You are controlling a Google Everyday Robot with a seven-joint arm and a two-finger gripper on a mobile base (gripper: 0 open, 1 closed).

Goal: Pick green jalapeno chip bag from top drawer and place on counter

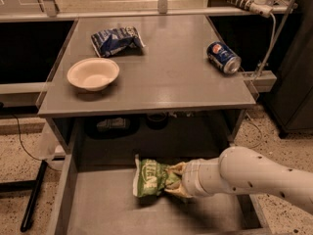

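The green jalapeno chip bag [150, 179] lies in the open top drawer [105, 210], near the middle of its grey floor, with its right side crumpled. My gripper [177, 181] reaches in from the right on a white arm. Its tan fingers [176, 169] are closed on the bag's right edge, one above and one below. The bag still rests low in the drawer. The counter [166, 80] is the grey tabletop above and behind the drawer.
On the counter sit a white bowl [93, 74] at the left, a blue and white snack bag [116, 39] at the back, and a blue soda can [223, 57] lying at the right. The counter's front edge overhangs the back of the drawer.
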